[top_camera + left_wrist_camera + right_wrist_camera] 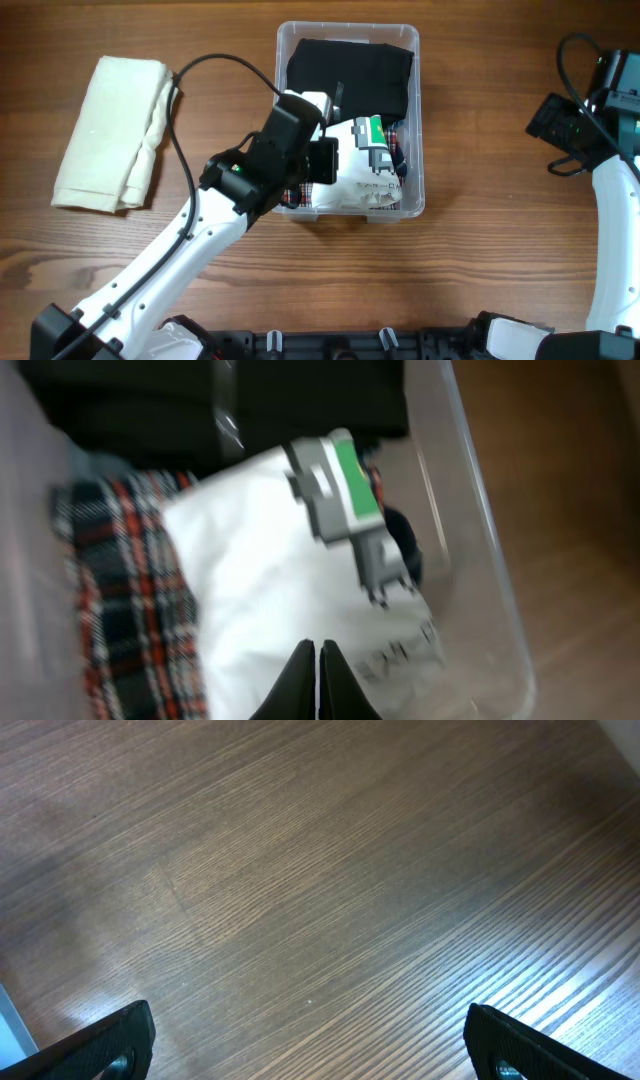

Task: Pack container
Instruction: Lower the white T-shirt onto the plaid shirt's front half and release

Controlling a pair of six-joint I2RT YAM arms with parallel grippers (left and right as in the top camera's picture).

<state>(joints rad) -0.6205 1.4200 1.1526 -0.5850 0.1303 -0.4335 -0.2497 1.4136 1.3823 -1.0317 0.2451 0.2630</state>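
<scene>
The clear container (417, 120) stands at the top middle of the table. Inside lie a black folded garment (350, 70) at the far end, a plaid garment (296, 195) at the near left, and a white patch (355, 185) with a grey and green item (372, 135) on it. My left gripper (322, 162) is above the container's near left part. In the left wrist view its jaws (316, 652) are shut, just above the white patch (260, 560), beside the plaid garment (120, 590); the container wall (485, 570) runs on the right. My right gripper (310, 1050) is open over bare wood.
A cream folded cloth (112, 132) lies on the table at the far left, outside the container. The right arm (590, 130) is at the table's right edge. The left arm's cable (200, 75) loops between the cream cloth and the container.
</scene>
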